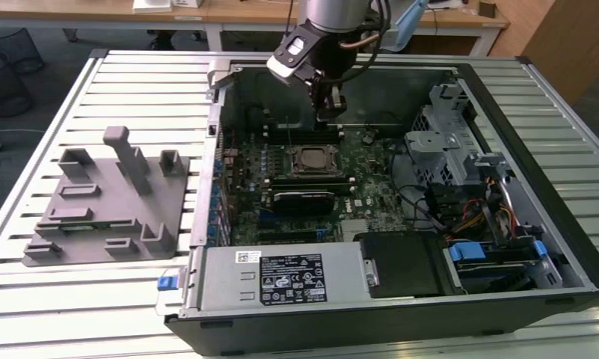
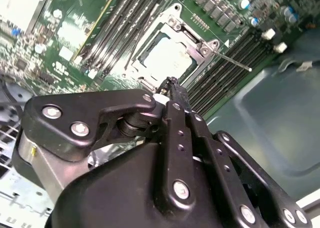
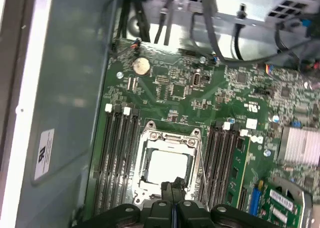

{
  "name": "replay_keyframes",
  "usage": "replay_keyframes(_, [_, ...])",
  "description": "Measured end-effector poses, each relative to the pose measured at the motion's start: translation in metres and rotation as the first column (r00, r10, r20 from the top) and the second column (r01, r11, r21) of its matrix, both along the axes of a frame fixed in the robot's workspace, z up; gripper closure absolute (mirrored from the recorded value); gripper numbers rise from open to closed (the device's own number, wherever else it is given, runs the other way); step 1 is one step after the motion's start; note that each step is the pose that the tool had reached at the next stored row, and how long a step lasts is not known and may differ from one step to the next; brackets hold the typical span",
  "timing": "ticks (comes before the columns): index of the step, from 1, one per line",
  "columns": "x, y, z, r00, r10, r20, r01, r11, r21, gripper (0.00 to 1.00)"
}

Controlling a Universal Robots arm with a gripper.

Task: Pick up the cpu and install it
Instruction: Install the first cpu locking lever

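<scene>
The cpu [image 1: 309, 159] lies flat in the metal-framed socket [image 1: 291, 171] in the middle of the motherboard, its pale silver top showing in both wrist views [image 2: 167, 56] [image 3: 167, 167]. My gripper [image 1: 327, 114] hangs inside the open computer case, a little above the board and just beyond the socket's far edge. Its two black fingers are pressed together with nothing between them, tips [image 2: 172, 83] [image 3: 172, 187] pointing down near the socket's rim. A thin socket lever [image 2: 234, 61] sticks out beside the frame.
Memory slots [image 3: 120, 153] flank the socket on both sides. The case wall [image 1: 568, 224], drive cage [image 1: 449, 127], cables [image 1: 459, 217] and power supply [image 1: 279, 277] hem in the board. A grey parts fixture [image 1: 110, 202] sits on the slatted table at the exterior view's left.
</scene>
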State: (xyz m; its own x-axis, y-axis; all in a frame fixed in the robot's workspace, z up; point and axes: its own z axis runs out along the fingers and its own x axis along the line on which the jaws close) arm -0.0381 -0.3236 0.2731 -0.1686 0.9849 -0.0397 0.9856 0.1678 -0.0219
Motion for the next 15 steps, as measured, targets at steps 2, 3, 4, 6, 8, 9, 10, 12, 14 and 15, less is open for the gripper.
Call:
replay_keyframes(2, [0.0, 0.0, -0.0004, 0.9994, 0.034, -0.0002, -0.034, 0.9994, -0.0021, 0.89])
replay_keyframes(3, [0.0, 0.0, -0.0006, 0.9986, 0.052, -0.0003, -0.052, 0.9986, -0.003, 0.89])
replay_keyframes(4, [0.0, 0.0, -0.0007, 0.9975, 0.07, -0.0003, -0.07, 0.9975, -0.0036, 0.89])
replay_keyframes(6, [0.0, -0.0001, -0.0009, 0.9942, 0.107, -0.0005, -0.107, 0.9942, -0.0039, 0.89])
replay_keyframes(8, [0.0, 0.0, -0.0011, 0.9897, 0.143, -0.0003, -0.143, 0.9897, -0.0037, 0.89])
replay_keyframes(9, [0.0, 0.0, -0.0012, 0.987, 0.161, -0.0004, -0.161, 0.987, -0.0038, 0.89])
replay_keyframes(10, [0.0, 0.0, -0.0012, 0.9839, 0.179, -0.0004, -0.179, 0.9839, -0.0037, 0.89])
replay_keyframes(12, [0.0, 0.0, -0.0014, 0.9765, 0.215, -0.0003, -0.215, 0.9765, -0.0037, 0.89])
replay_keyframes(14, [0.0, 0.0, -0.0015, 0.9681, 0.25, -0.0003, -0.25, 0.9681, -0.0037, 0.89])
replay_keyframes(15, [0.0, 0.0, -0.0015, 0.9635, 0.268, -0.0003, -0.268, 0.9635, -0.0038, 0.89])
